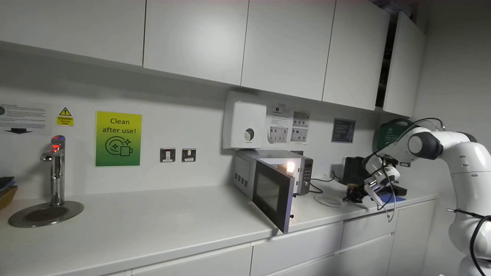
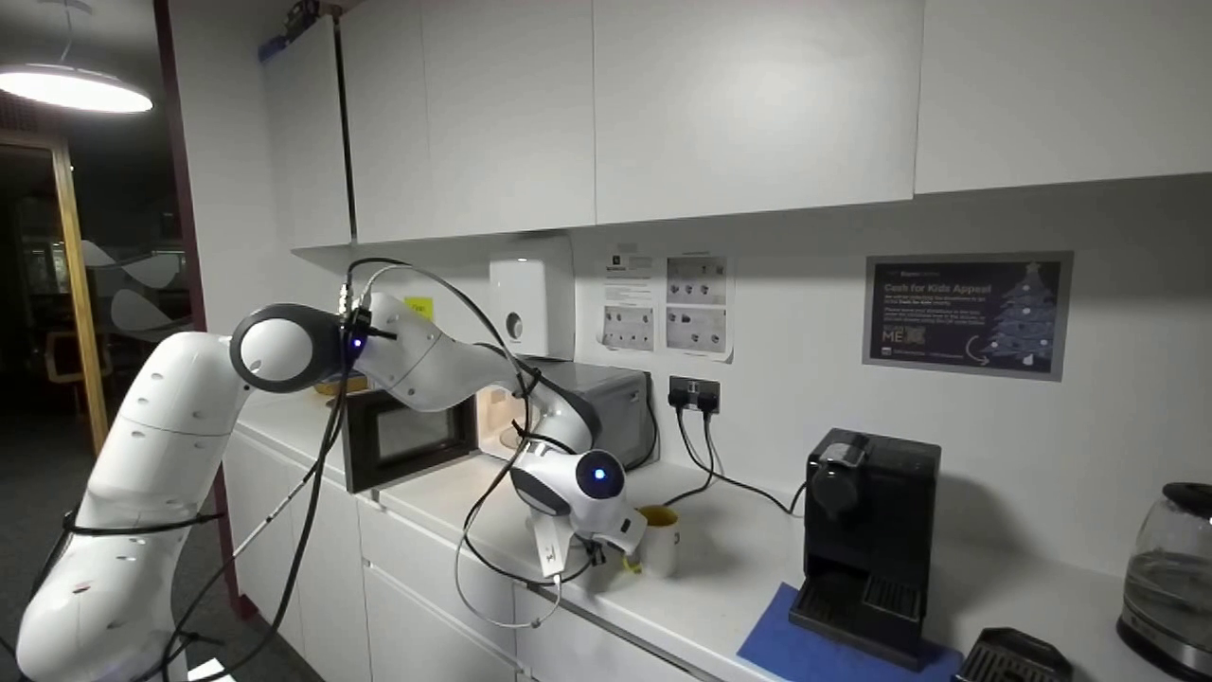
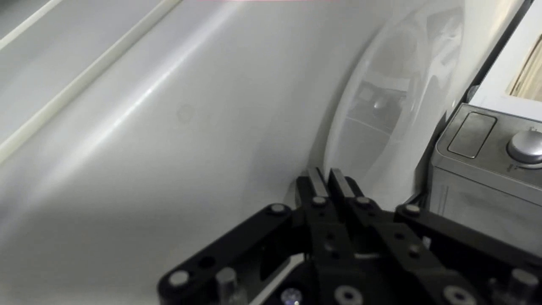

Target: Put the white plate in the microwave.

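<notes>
The white plate (image 1: 325,201) lies low at the counter, right of the microwave (image 1: 245,172) in an exterior view. The microwave's dark-glass door (image 1: 273,193) is swung wide open and a warm light glows inside. The microwave also shows behind the arm in an exterior view (image 2: 620,407), where the arm hides the plate. In the wrist view the plate (image 3: 377,110) reaches down to my fingertips. My gripper (image 3: 325,171) is nearly closed, one finger on each side of the plate's rim. In an exterior view my gripper (image 1: 348,197) is at the plate's right edge.
A white mug with a yellow inside (image 2: 660,540) stands close by the wrist. A black coffee machine (image 2: 876,540) stands on a blue mat (image 2: 772,635). A glass kettle (image 2: 1169,578) is farther right. Cables (image 2: 729,478) run along the wall. The counter's front edge lies near the gripper.
</notes>
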`<move>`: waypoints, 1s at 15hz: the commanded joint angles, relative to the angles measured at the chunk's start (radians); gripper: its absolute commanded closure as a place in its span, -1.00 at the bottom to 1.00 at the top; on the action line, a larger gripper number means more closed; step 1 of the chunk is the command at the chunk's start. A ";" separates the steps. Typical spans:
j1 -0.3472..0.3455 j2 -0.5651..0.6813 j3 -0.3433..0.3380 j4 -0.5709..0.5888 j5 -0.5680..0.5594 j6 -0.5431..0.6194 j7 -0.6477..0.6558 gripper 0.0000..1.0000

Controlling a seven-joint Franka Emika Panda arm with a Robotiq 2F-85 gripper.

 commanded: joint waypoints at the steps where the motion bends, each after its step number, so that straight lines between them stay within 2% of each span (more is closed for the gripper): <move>1: -0.029 0.007 0.010 0.036 0.017 -0.063 -0.015 0.99; 15: 0.004 -0.095 0.042 -0.027 0.033 -0.074 -0.020 0.98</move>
